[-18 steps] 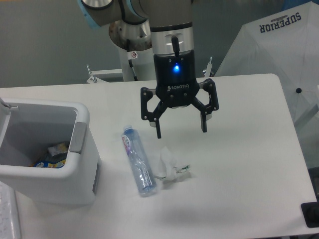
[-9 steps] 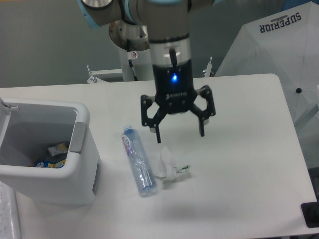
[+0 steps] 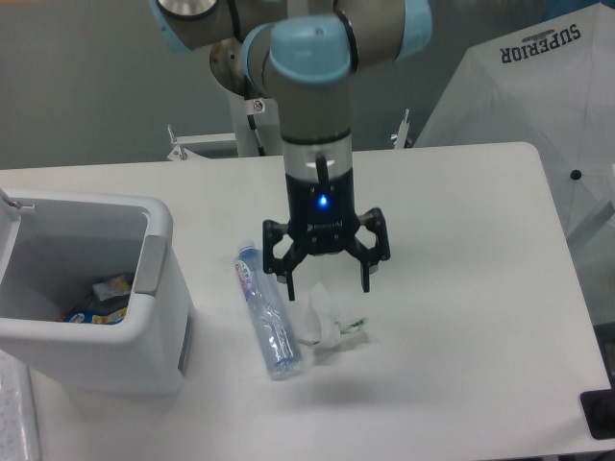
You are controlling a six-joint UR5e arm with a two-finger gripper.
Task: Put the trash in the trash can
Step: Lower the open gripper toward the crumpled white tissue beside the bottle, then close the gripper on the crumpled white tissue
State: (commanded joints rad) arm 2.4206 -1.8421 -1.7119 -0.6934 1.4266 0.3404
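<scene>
The white table (image 3: 461, 317) carried a white bin (image 3: 96, 327), a clear plastic bottle (image 3: 266, 312) and what looked like a crumpled tissue (image 3: 327, 325).

From my remote view: a white table (image 3: 461, 288) with rounded corners fills most of the frame, matte and evenly lit, with soft shadows only. A plain grey-green wall (image 3: 86, 77) runs behind it from 9 to 12 o'clock. At 2 o'clock a white umbrella (image 3: 538, 86) printed "SUPERIOR" stands off the table's edge. At 11 o'clock a white metal stand (image 3: 207, 142) shows at the far edge. A small black object (image 3: 601, 415) sits at 4 o'clock; I cannot tell what it is.
</scene>
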